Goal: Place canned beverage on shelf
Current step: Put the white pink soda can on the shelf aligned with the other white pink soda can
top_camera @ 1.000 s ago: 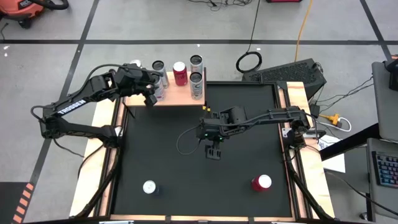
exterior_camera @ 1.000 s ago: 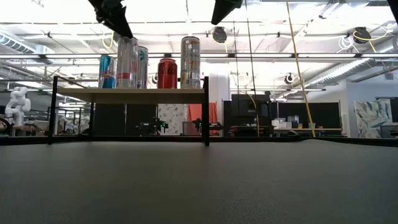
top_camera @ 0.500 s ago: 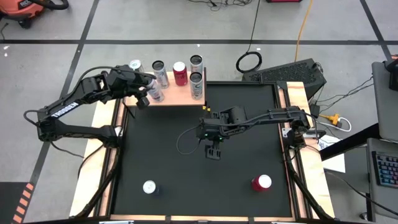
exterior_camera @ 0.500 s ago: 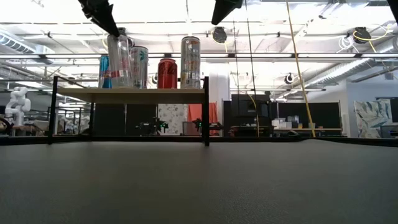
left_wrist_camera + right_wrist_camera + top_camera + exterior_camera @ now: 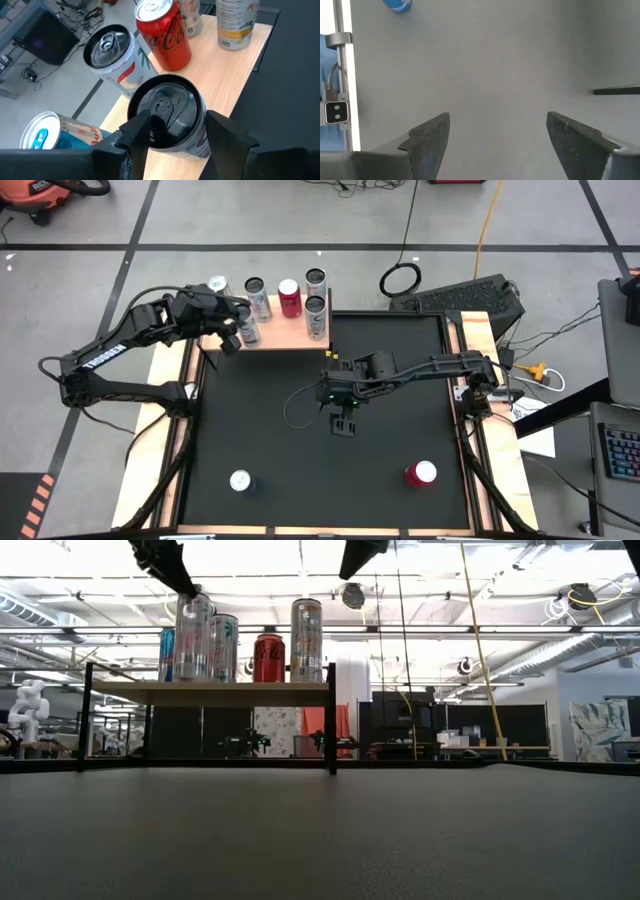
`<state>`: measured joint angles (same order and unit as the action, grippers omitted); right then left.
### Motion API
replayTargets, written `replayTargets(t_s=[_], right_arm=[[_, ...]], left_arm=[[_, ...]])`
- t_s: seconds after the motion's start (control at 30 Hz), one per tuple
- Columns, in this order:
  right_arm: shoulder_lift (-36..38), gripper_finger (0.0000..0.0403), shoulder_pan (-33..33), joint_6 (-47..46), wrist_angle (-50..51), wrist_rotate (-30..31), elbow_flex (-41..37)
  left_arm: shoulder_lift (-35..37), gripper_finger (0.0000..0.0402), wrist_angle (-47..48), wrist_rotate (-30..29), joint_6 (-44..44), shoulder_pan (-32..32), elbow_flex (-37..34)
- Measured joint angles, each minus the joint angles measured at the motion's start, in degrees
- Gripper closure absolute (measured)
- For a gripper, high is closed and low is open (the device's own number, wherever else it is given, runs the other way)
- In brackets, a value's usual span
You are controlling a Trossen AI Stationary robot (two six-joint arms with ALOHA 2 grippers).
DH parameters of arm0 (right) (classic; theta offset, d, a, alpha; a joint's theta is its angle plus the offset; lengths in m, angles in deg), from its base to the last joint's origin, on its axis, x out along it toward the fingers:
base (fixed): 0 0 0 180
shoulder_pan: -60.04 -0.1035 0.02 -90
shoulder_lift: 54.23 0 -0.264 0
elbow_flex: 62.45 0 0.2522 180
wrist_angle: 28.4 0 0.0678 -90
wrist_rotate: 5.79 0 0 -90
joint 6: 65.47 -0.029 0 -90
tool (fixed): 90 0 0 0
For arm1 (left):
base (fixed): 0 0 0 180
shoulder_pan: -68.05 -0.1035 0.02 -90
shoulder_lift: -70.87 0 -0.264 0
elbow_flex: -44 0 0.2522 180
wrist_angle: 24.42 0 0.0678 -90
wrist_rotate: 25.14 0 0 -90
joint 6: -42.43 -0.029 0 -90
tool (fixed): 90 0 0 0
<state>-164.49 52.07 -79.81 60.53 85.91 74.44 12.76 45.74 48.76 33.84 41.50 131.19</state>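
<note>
The left gripper (image 5: pixel 172 135) had its dark fingers clamped on a silver black-topped can (image 5: pixel 170 117), holding it upright over the left part of the small light-wood shelf on thin black legs (image 5: pixel 285 335). Beside it on the board stood a red cola can (image 5: pixel 165 32) and a white can (image 5: pixel 114 57). The right gripper (image 5: pixel 495 142) hung over the black table (image 5: pixel 300 450), its fingers spread wide, holding nothing.
</note>
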Motion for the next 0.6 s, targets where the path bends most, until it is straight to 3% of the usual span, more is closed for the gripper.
replayTargets(t_s=[0.43,0.6], right_arm=[[0.0,0.0087,0.0,0.3,-0.2,0.0,0.0],[0.0,0.0087,0.0,0.3,-0.2,0.0,0.0]], left_arm=[[0.0,0.0222,-4.9,2.6,0.2,0.0,0.0],[0.3,0.0222,-1.4,2.5,-1.0,0.0,1.6]])
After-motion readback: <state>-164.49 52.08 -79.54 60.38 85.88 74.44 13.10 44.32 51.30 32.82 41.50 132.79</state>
